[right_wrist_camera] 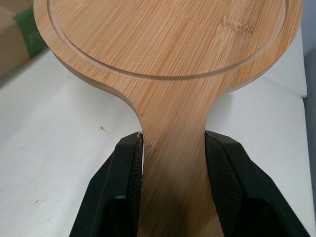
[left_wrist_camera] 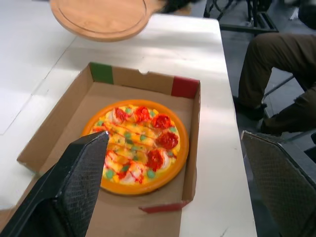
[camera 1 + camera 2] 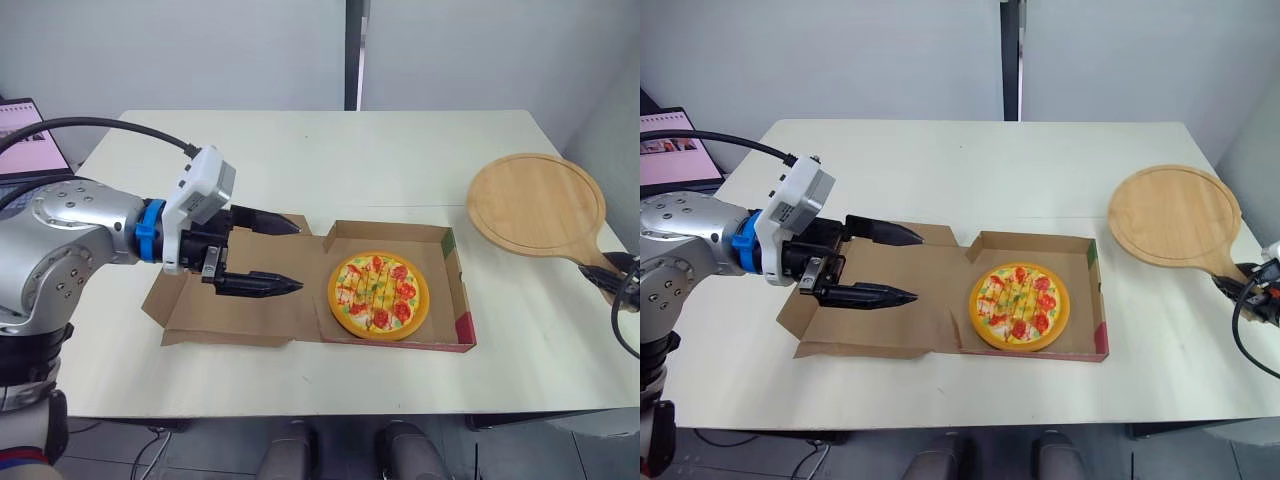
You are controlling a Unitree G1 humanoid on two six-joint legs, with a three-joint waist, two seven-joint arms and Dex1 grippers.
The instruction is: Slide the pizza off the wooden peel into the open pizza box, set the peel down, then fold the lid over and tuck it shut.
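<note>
Pizza (image 3: 378, 295) lies flat inside the base of the open pizza box (image 3: 462, 292), which sits near the middle of the table (image 3: 350, 150). Its lid (image 3: 250, 322) is folded out flat at 9 o'clock of the base, the hinge crease running between the two.

At 3 o'clock of the box, well apart from it, is the wooden peel (image 3: 535, 205). Its round blade is bare and its handle (image 1: 174, 118) points toward 5 o'clock, at the table's right edge. The right pincer (image 1: 173, 140) comes in from that edge and clasps the handle, one black finger pressed against each side. Whether the blade rests on the table or hangs just above it cannot be told.

The left arm reaches in from 9 o'clock with its forearm roughly level above the lid. The left pincer (image 3: 300, 257) is spread wide and holds nothing. Its two fingers (image 3: 255, 285) point toward 3 o'clock, at the pizza, one over the lid's far edge and one over its middle, both tips just short of the hinge crease. A laptop (image 3: 30, 135) stands at the table's 10 o'clock corner.
</note>
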